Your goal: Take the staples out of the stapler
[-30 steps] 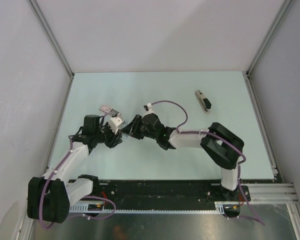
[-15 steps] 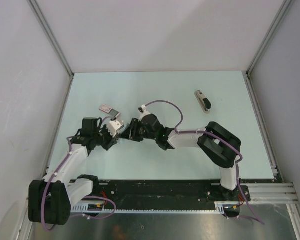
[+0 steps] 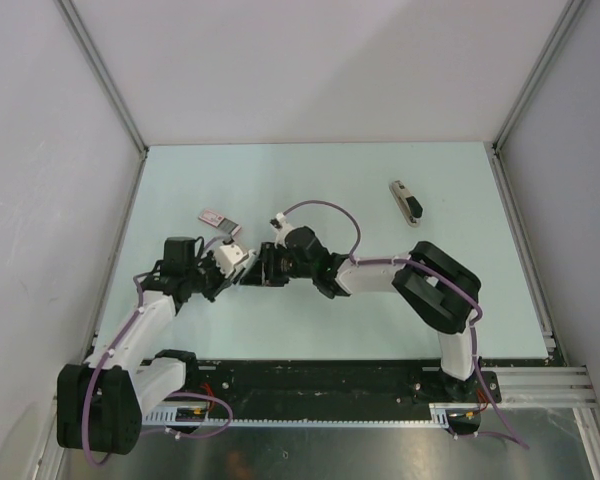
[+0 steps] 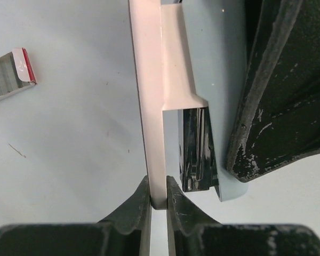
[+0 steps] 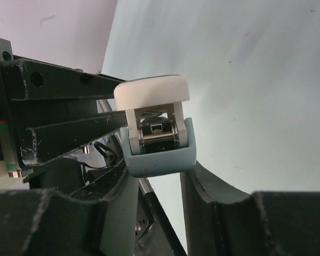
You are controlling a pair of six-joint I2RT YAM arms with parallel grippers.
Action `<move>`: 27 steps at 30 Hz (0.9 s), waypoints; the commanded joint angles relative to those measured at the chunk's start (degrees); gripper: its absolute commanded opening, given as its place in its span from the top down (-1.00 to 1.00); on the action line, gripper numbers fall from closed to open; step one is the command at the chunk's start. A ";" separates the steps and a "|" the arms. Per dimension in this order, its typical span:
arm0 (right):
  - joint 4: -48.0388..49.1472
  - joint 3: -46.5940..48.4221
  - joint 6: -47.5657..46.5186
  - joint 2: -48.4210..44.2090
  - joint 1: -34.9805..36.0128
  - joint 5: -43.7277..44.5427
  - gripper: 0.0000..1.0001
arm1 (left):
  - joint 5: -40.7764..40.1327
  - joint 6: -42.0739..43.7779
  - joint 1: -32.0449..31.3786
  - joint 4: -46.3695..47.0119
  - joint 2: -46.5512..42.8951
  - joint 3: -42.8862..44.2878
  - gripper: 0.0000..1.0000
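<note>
The stapler [image 3: 235, 256] has a white top and a light-blue base, and it hangs above the table between my two grippers. Its white top arm [image 4: 152, 106] is swung away from the black metal staple channel [image 4: 196, 149]. My left gripper [image 4: 159, 188] is shut on the tip of that white arm. In the right wrist view the blue base [image 5: 160, 156] sits between the fingers of my right gripper [image 5: 160, 170], which is shut on it. The metal channel's end [image 5: 159, 132] shows under the white top. No loose staples show.
A small pink-and-white box of staples [image 3: 213, 216] lies on the table just behind the left gripper and shows again in the left wrist view [image 4: 10, 74]. A slim black-and-beige object [image 3: 407, 203] lies at the back right. Grey walls close in three sides.
My left gripper has closed onto the stapler's white top arm. Both grippers have stayed about as far apart and the right gripper has come down slightly.
</note>
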 commanded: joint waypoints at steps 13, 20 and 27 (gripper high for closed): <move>-8.81 -1.46 -9.17 -2.21 -5.48 -5.32 1.00 | -4.97 5.87 4.29 1.35 -1.62 -0.30 1.00; -13.16 -1.20 -18.19 -3.35 -5.49 -4.87 1.00 | -7.01 12.64 4.23 4.17 -3.84 0.62 1.00; -4.20 -1.64 -11.45 -4.19 -3.67 -7.56 0.15 | -3.86 3.59 4.22 4.33 -2.98 3.29 1.00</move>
